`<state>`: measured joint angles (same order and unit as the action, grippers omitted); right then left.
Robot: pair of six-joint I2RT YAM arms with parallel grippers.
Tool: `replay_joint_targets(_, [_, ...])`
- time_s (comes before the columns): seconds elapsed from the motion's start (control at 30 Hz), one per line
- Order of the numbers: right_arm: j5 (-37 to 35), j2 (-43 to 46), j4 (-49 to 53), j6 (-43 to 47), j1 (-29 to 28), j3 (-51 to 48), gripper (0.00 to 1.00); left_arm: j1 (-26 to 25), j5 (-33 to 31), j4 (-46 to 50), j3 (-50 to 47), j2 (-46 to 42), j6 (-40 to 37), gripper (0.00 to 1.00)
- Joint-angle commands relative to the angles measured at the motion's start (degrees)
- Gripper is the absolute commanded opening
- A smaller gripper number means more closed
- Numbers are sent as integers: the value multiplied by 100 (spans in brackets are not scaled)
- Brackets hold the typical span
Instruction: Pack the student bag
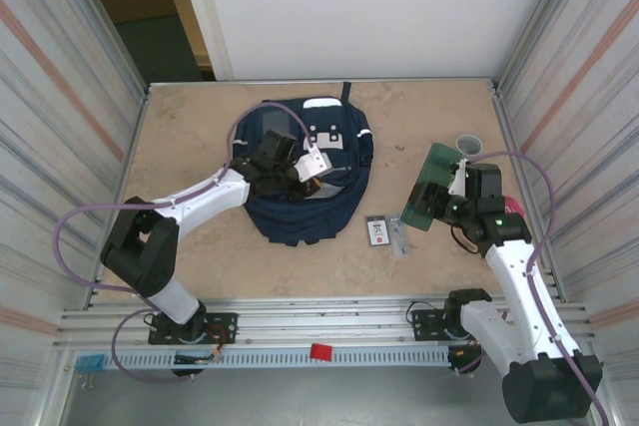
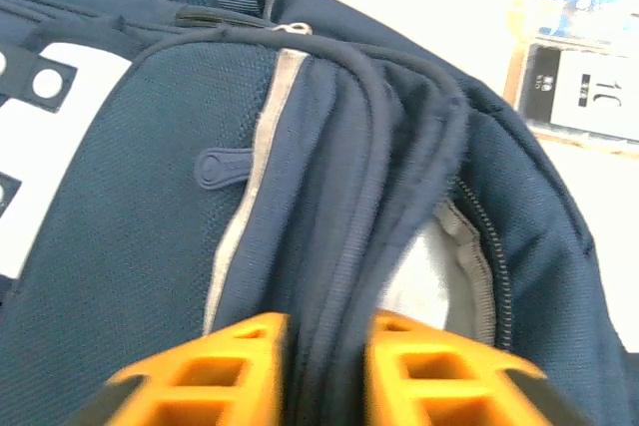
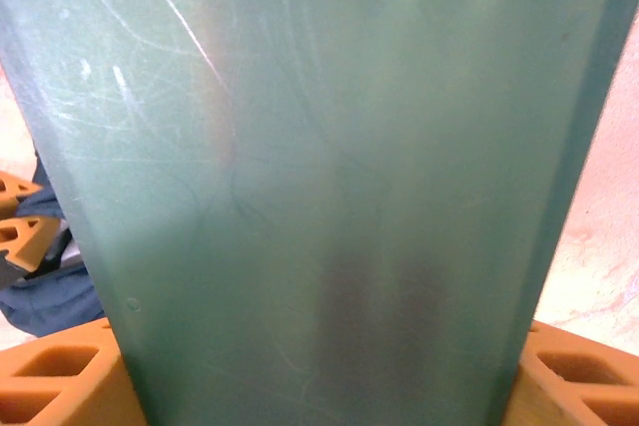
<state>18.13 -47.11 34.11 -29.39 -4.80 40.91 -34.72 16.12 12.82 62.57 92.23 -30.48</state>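
The student bag [image 1: 334, 162], navy with white patches, lies flat mid-table. My left gripper [image 1: 305, 177] is over its middle. In the left wrist view its orange fingers [image 2: 215, 376] press from both sides on the folded rim of the bag [image 2: 150, 207] beside the zip, where pale lining [image 2: 424, 281] shows through a gap; the left gripper [image 2: 327, 376] is closing on that rim. My right gripper [image 1: 461, 195] is to the right of the bag, off the table. It is shut on a translucent green plastic case [image 1: 429, 187] that spans its jaws [image 3: 319, 147].
A black-and-white card packet [image 1: 378, 230] and a clear packet [image 1: 398, 236] lie between the bag and the right arm; the card packet [image 2: 589, 97] also shows beyond the bag. A grey cup [image 1: 469, 144] stands far right, and something pink [image 1: 514, 207] lies by the right wall.
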Motion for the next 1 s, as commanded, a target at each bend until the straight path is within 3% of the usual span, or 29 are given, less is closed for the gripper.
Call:
replay_joint_targets(0.0, [210,86,-255,-35,-3,-36,52,55,83,61,173,-293,207,6])
replay_joint_targets(0.07, [350,125,-389,-240,-6,-75,52,12,89,105,192,-546,428,0])
replay_joint_targets(0.2, [826,235,-1018,-1017,-236,-310,51,-34,97,110,206,-1117,1072,0])
replay_joint_targets(0.4, [575,137,-1081,-1401,-1262,-37,52,-68,277,209,486,-1567,1563,0])
replay_joint_targets(0.57, [225,-179,-1830,-2640,-2205,-94,52,-78,278,323,949,-1581,1854,0])
replay_joint_targets(0.77, [413,-1010,-2813,-3995,-3112,-139,53,-94,26,309,1294,-1397,1976,0])
replay_joint_targets(0.97, [682,-2063,-3283,-4524,-3843,144,54,-86,4,332,1553,-1123,2071,0])
